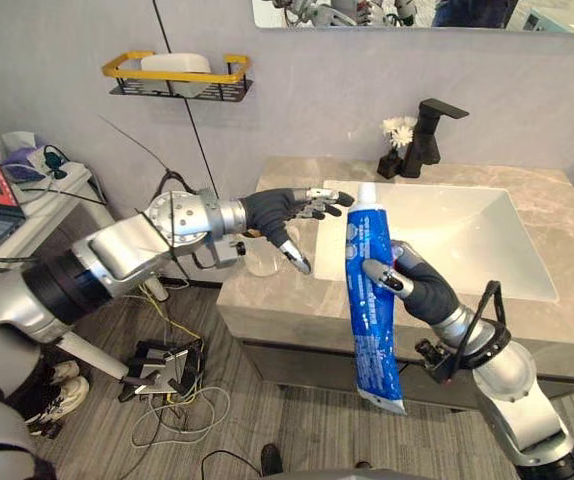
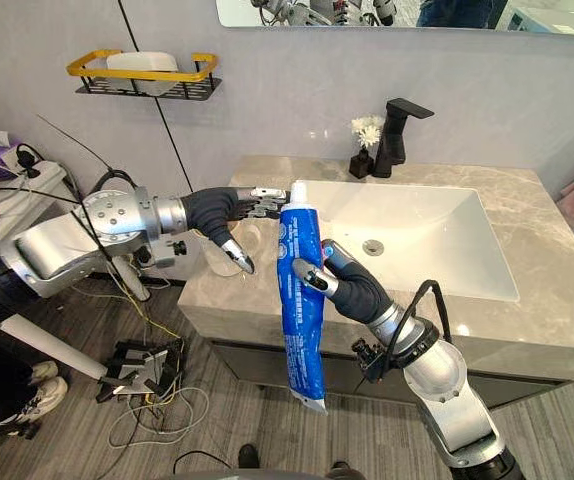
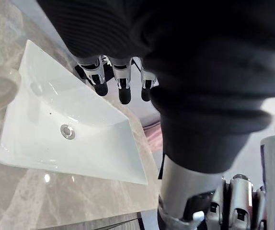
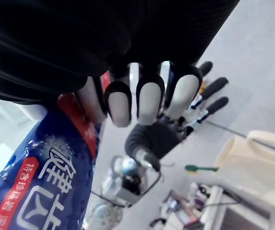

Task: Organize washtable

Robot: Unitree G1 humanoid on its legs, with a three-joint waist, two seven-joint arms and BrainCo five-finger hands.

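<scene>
Your right hand (image 1: 417, 287) gripped the toothpaste tube (image 1: 372, 330) upright; your left hand (image 1: 285, 210) hung wide open just beside it.

The silver-grey left arm (image 1: 127, 250) reaches in from the left, almost level. Past its dark ribbed wrist cover, the left hand (image 1: 285, 208) stretches its silver, dark-tipped fingers (image 1: 327, 200) straight out toward the other hand, with the thumb (image 1: 295, 257) pointing down. The right arm (image 1: 512, 385) rises from the lower right, its forearm slanting up and inward. The right hand (image 1: 422, 288) curls around a tall blue-and-white toothpaste tube (image 1: 372, 330), held upright with the cap up.
</scene>
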